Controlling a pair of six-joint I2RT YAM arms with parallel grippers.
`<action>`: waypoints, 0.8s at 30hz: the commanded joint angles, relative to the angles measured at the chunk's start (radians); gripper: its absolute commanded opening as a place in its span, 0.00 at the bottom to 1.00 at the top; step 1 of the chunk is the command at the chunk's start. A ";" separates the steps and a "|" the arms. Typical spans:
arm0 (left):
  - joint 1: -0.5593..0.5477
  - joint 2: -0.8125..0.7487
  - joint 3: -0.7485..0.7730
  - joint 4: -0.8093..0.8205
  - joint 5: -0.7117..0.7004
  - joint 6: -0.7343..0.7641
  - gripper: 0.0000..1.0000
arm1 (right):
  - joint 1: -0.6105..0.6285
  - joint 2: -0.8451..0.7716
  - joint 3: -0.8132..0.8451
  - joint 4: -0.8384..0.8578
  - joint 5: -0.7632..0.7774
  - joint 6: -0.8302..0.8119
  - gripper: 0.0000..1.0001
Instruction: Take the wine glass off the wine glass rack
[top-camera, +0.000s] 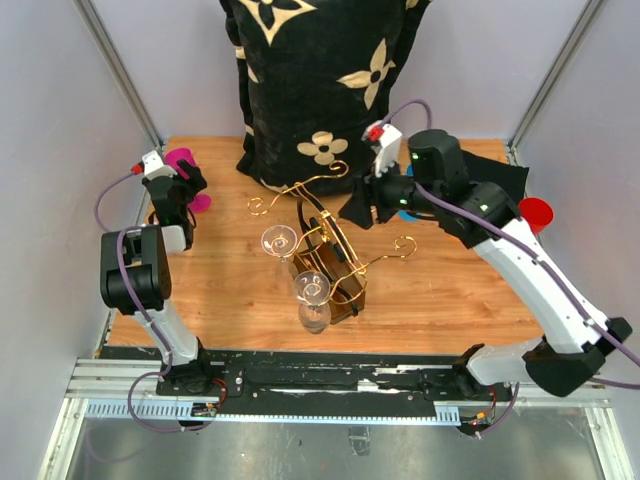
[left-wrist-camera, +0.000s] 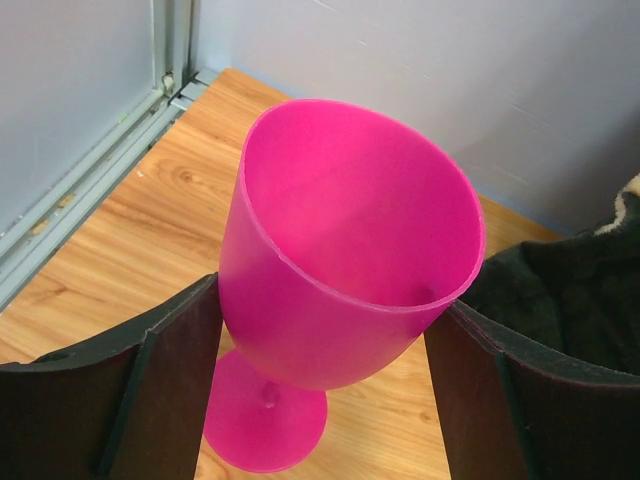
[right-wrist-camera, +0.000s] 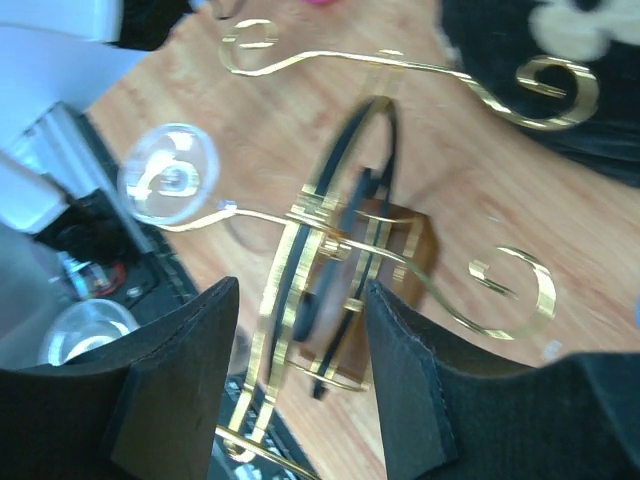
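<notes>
Nearest your left wrist camera, the left tool (left-wrist-camera: 325, 310) has its dark fingers (left-wrist-camera: 170, 370) closed against both sides of the bowl of a pink wine glass (left-wrist-camera: 350, 230). That glass is upright at the far left of the worktop (top-camera: 220, 290), well apart from the wine glass rack (top-camera: 325, 250). Whether its foot rests on the wood cannot be told.

The rack stands mid-worktop on its dark brown base (top-camera: 345, 300). Two clear wine glasses (top-camera: 279, 241) hang at its near-left side.

Your right tool (right-wrist-camera: 300, 300) is above the rack's far right side, fingers partly open and holding nothing. A black flowered bag (top-camera: 320, 80) stands just beyond the rack.
</notes>
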 joint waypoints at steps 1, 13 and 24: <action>0.004 0.019 0.001 0.066 0.002 -0.033 0.67 | 0.118 0.095 0.092 -0.019 -0.146 0.102 0.55; 0.001 0.036 0.002 -0.008 -0.017 -0.075 0.75 | 0.230 0.267 0.213 -0.035 -0.178 0.236 0.53; 0.001 0.038 0.042 -0.090 -0.019 -0.072 0.88 | 0.236 0.362 0.233 -0.042 -0.119 0.242 0.53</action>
